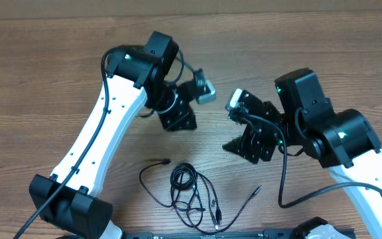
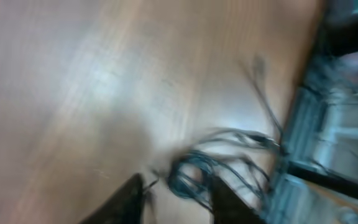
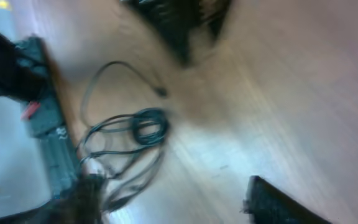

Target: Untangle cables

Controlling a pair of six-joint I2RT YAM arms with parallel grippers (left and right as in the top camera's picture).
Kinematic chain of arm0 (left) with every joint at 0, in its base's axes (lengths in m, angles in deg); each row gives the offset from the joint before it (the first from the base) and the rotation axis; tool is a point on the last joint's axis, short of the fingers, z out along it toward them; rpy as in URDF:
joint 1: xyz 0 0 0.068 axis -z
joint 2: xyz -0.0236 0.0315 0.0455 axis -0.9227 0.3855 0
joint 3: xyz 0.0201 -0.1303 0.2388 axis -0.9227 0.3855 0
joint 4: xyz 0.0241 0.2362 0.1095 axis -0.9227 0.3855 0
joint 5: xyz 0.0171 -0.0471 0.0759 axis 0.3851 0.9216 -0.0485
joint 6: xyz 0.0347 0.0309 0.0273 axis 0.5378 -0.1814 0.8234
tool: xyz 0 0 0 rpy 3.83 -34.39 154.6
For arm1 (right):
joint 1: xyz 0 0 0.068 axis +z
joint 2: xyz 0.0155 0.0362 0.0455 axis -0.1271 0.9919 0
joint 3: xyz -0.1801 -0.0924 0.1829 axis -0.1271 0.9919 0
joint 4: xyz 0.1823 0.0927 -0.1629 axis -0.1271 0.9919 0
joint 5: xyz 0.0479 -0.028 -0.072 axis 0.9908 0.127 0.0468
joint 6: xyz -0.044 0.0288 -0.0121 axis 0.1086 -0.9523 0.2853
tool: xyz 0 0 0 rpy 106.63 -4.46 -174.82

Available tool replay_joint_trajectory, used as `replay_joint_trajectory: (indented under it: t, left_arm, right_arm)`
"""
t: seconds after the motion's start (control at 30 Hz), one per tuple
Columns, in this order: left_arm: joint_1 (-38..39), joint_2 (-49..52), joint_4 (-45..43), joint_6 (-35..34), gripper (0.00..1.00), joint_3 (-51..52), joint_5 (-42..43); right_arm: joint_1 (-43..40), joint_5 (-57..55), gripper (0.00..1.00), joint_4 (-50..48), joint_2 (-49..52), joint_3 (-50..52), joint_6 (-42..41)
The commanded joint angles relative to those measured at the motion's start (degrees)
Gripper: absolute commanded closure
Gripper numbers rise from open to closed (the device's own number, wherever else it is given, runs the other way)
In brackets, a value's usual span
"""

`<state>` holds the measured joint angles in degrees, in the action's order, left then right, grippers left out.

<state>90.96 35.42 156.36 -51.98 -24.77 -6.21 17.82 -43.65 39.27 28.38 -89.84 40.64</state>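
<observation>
Cables [image 1: 183,176] sit tangled by our table's [image 1: 45,79] robot-side edge; we see the left gripper [image 1: 178,123] and right gripper [image 1: 234,145] hovering mid-table, jaws parted, gripping nothing.

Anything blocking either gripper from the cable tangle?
Nothing visible. Only bare table lies between the left gripper, the right gripper and the cables. Both grippers are open and empty, and the tangle lies loose near the table's front edge.

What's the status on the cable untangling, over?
Left gripper open, empty. Right gripper open, empty. Cables in loose tangle on table, near edge, untouched. Nothing blocking them.
</observation>
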Motion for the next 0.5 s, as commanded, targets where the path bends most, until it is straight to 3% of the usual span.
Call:
replay_joint_trajectory:
  t: [0.0,0.13,0.17,0.23,0.47]
  left_arm:
    - [-0.24,-0.17,-6.97,-10.93,0.43,0.22,-7.13]
    - [-0.85,-0.17,-12.87,-13.86,0.04,0.22,-8.85]
    - [-0.85,-0.17,-14.03,-13.86,0.00,0.22,-9.42]
    - [-0.90,-0.17,-15.89,-14.62,0.00,0.22,-11.28]
    - [-3.76,-0.17,-22.14,-28.22,0.01,0.22,-26.03]
  right_arm:
    - [0.04,7.04,0.00,3.10,2.43,-0.09,0.17]
    - [1.57,7.63,0.00,6.19,5.33,1.20,0.00]
    - [2.49,7.65,0.00,6.38,6.03,1.97,0.00]
    - [4.94,7.65,0.00,6.51,7.30,3.56,-0.02]
    - [15.63,4.57,0.00,1.49,9.18,9.60,-6.38]
